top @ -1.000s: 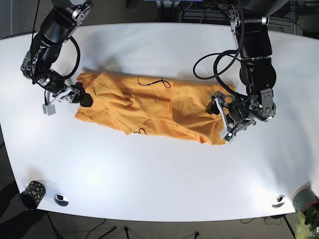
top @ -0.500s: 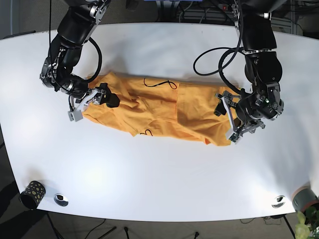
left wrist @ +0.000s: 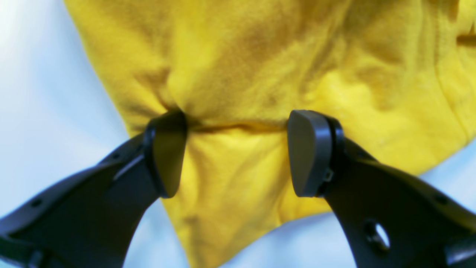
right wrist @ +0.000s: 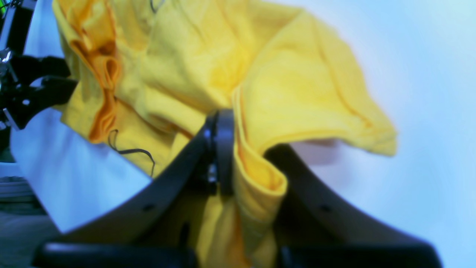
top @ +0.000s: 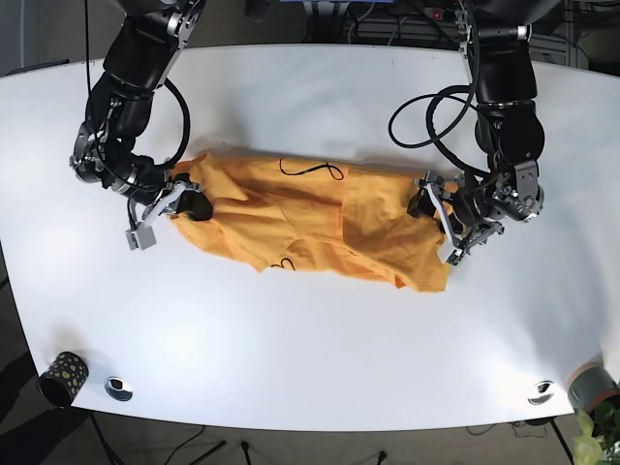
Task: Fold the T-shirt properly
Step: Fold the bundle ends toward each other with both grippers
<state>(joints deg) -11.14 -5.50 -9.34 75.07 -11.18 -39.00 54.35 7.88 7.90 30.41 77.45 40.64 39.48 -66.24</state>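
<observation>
T-shirt [top: 310,218] lies crumpled mid-table [top: 310,329]; right gripper [right wrist: 241,163] pinches its edge, left gripper [left wrist: 238,152] gapes over cloth. Thin pinch could slip, bunching fabric worse.

Orange T-shirt [top: 310,221], crumpled, stretched lengthwise

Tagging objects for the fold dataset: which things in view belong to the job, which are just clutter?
Job:
- orange T-shirt, crumpled on the white table
- right gripper, shut on a fold of the shirt
- left gripper, open, fingers pressed against the cloth

Clutter:
- dark speckled cup at the table's near corner
- two small round metal fittings near the front edge
</observation>
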